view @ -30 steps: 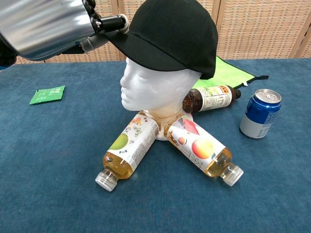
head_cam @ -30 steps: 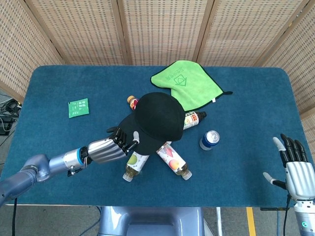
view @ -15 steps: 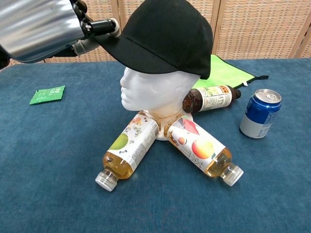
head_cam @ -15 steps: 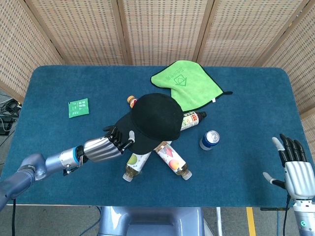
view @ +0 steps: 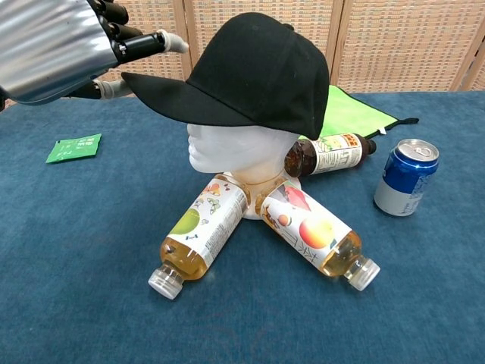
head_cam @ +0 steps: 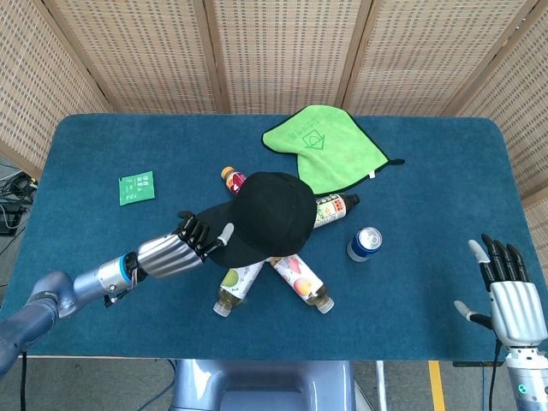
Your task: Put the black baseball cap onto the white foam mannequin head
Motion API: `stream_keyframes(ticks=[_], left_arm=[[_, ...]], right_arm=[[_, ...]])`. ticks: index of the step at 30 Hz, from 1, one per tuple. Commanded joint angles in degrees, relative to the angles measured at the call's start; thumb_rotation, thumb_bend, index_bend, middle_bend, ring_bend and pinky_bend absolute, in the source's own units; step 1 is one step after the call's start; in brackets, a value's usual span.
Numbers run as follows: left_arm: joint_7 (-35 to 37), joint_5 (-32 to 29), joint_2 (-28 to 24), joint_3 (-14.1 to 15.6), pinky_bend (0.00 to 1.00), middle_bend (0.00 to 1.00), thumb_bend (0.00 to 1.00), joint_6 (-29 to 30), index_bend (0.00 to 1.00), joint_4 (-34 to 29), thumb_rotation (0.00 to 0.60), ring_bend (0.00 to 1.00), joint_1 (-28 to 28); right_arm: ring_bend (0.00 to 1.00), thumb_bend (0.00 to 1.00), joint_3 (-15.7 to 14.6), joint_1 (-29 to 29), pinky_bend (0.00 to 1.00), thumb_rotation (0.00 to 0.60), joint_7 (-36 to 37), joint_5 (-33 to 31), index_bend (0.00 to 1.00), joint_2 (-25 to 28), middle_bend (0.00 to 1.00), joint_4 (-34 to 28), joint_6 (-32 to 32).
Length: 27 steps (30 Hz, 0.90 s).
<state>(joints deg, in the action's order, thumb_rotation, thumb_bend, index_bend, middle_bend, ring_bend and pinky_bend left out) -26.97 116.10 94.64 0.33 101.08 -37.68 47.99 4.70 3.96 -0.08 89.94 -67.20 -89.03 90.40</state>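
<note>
On the middle of the blue desk (head_cam: 103,154), the black baseball cap (view: 250,72) sat on the white foam mannequin head (view: 235,152), its brim low over the face and pointing to the left hand (head_cam: 175,253). That hand was just beside the brim with fingers spread and held nothing; whether a fingertip touched the brim was hard to tell. The right hand (head_cam: 509,300) waited unclenched and empty, well apart near the desk edge. The task looked nearly done: only a small straightening, perhaps, and moving the arm away.
</note>
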Motion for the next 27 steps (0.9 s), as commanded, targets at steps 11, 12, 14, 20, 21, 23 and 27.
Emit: stream_keyframes(ticks=[11,12,14,20,21,23,27], left_arm=[[-1.94,-1.5,-0.52,1.15,0.37,0.3,0.0,-0.93,0.06,-5.29,0.6,0.35,-2.4],[-2.02,-1.71,-0.54,1.16,0.36,0.3,0.0,-0.96,0.06,-5.72,0.6,0.34,-2.67],[-2.32,-2.7,-0.58,1.11,0.36,0.29,0.0,-1.44,0.07,-7.3,0.6,0.32,-3.7],[-2.48,-7.34,0.02,0.43,0.36,0.27,0.0,-3.98,0.18,-12.42,0.6,0.29,-7.43],[-2.48,-7.77,0.1,0.32,0.36,0.27,0.0,-4.22,0.2,-12.85,0.6,0.29,-7.72],[-1.88,-9.25,0.43,-0.11,0.36,0.27,0.02,-4.9,0.22,-14.19,0.6,0.29,-8.64],[-1.07,-11.56,1.11,-1.05,0.37,0.27,0.07,-6.02,0.26,-15.9,0.6,0.29,-9.88]], right_arm=[[0.0,0.03,0.12,-0.1,0.0,0.6,0.81,0.08,0.05,0.33,0.0,-0.01,0.38],[0.0,0.03,0.1,-0.12,0.0,0.6,0.84,0.11,0.05,0.35,0.0,-0.04,0.4],[0.0,0.03,0.03,-0.09,0.0,0.6,0.77,0.23,0.05,0.32,0.0,-0.02,0.34],[0.0,0.03,-0.12,-0.13,0.0,0.6,0.53,0.53,0.05,0.31,0.0,-0.21,0.48],[0.0,0.03,-0.13,-0.13,0.0,0.6,0.51,0.54,0.05,0.31,0.0,-0.23,0.48],[0.0,0.03,-0.12,-0.12,0.0,0.6,0.47,0.55,0.05,0.32,0.0,-0.27,0.48],[0.0,0.03,-0.16,-0.09,0.0,0.6,0.43,0.53,0.05,0.32,0.0,-0.27,0.35]])
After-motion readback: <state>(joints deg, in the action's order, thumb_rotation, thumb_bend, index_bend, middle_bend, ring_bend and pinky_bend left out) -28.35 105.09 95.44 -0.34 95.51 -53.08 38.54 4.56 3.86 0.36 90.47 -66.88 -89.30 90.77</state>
